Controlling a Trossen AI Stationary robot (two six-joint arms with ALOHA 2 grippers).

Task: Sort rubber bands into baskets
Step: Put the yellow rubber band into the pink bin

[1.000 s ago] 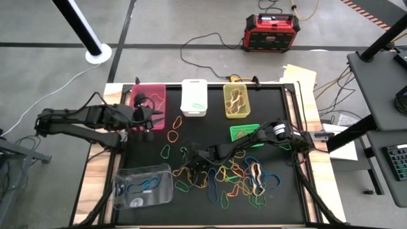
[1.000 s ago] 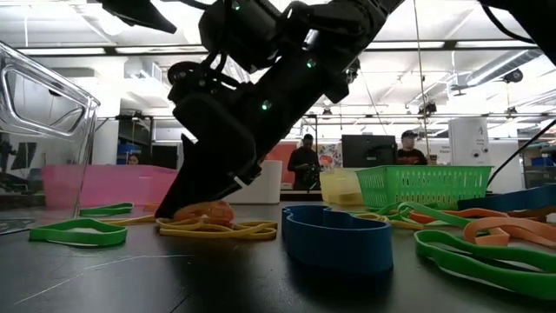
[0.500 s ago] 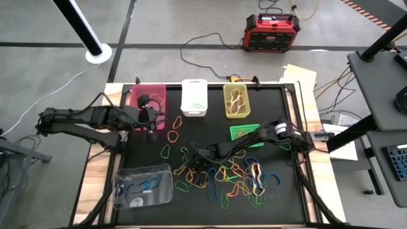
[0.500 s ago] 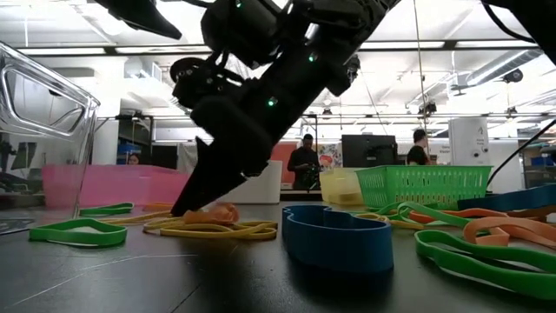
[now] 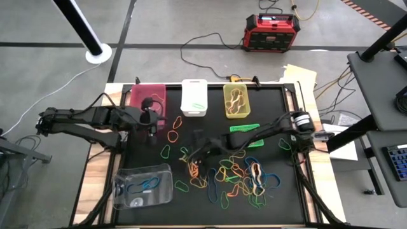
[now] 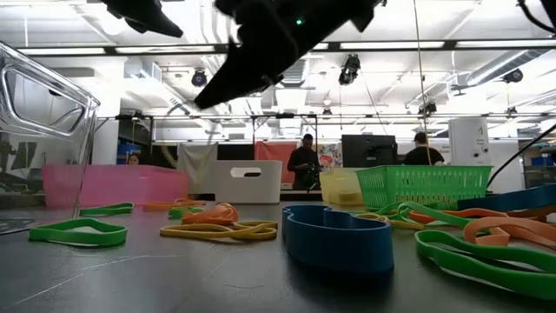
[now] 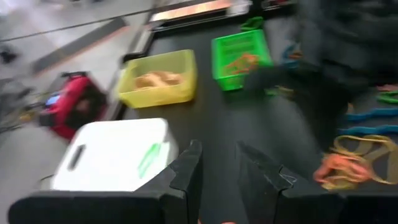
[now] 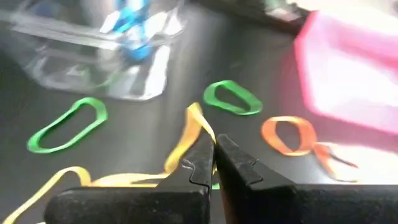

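Though lifted, yellow rubber band (image 8: 194,132) (pinched) in right gripper (image 8: 214,163)

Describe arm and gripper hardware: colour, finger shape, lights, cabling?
Both arms are dark, jointed and slim. The left gripper has two flat black angular fingers; the right gripper has the same black blade-like fingers. Low view shows a green light on one arm. Cabling indistinct.

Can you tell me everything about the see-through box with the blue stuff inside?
The clear plastic basket is a small see-through bin with rounded corners, sitting open side up on the black table mat at its near left corner. Blue rubber bands lie curled inside on its bottom. Its walls look thin and shiny. A green rubber band lies on the mat just beside it. Neither gripper touches it.
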